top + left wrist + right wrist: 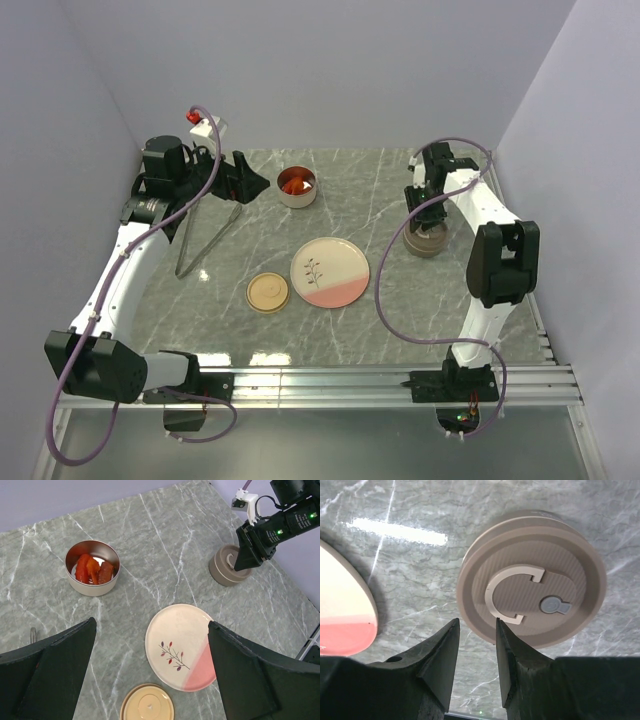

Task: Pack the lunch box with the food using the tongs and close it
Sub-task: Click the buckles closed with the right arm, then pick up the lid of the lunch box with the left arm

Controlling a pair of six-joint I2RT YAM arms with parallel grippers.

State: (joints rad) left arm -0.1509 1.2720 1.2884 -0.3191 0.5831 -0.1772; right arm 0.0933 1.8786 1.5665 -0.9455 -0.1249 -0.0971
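Grey marble table (pixel 380 200), walls close around. Right gripper (pixel 476 625) half open, holding nothing, just above round brown lid (pixel 532 580). Probably best to drop straight and slow onto its curved handle (pixel 512 592). Pink-and-cream round plate (pixel 340 605) near on left, table edge near on right. Left gripper (pixel 152 624) wide open, empty. Long silver tongs (pixel 205 240) flat beside it, untouched. Red food pieces (pixel 92 569) beyond, inside round metal tin (pixel 92 589).

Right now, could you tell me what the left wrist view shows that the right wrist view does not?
Only left wrist: the steel tin holding red food, and the cream lid. Only right wrist: the grey plug on the brown container. Both: that container, the plate and the marble table.
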